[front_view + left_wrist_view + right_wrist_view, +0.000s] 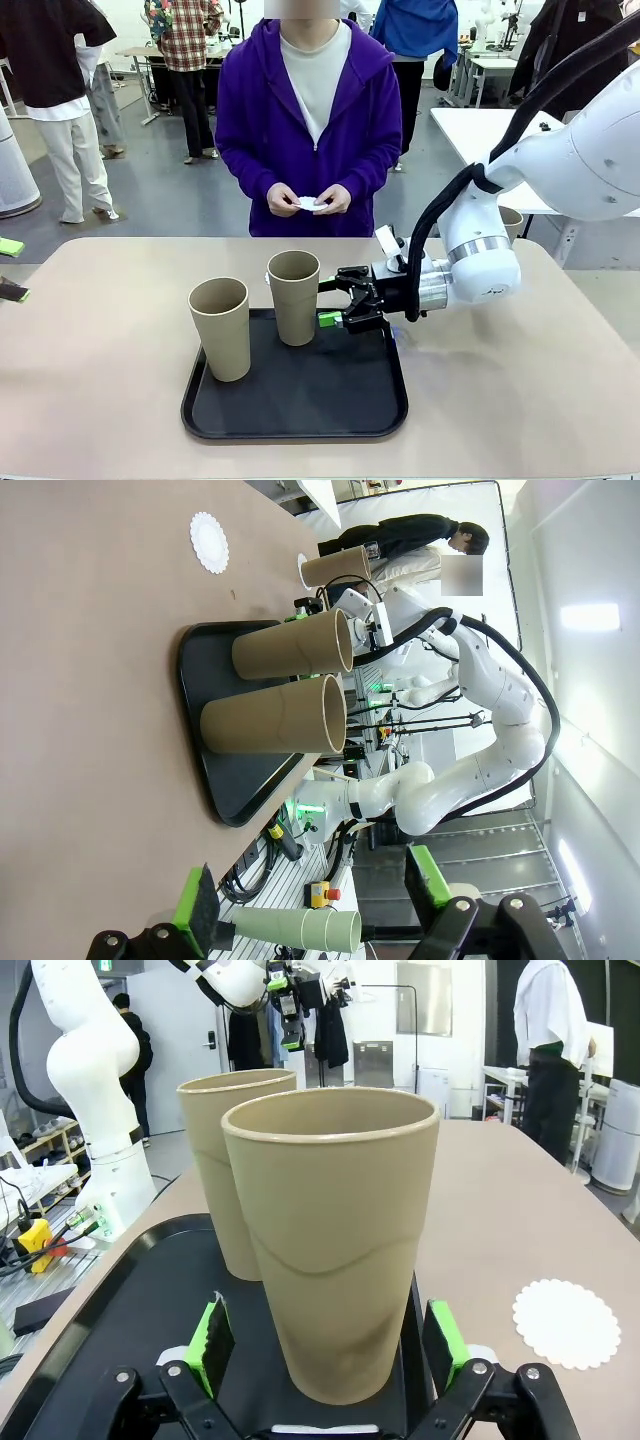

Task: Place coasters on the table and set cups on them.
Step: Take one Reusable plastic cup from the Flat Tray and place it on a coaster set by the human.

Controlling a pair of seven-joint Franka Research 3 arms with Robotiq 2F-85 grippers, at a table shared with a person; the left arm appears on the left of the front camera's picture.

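Currently, front view: two tan cups stand upright on a black tray (300, 420) on the beige table (100, 380). The right gripper (345, 306) comes in from the right, level w/ the far cup (295, 297). The near cup (221, 328) stands just to its left. Across the table a person (305, 120) holds a thin white paper piece (312, 204) in both hands.

Right wrist view adds detail: the far cup sits just beyond the tips of the green pads (212, 1345); the jaws are spread wide in line w/ it and nothing is gripped. A lacy white coaster (567, 1322) lies flat on bare table beside the tray.

Left wrist view, rolled sideways: left gripper (310, 895) spread wide, holding nothing, well apart from the tray. Same coaster seen beyond the tray's far end.
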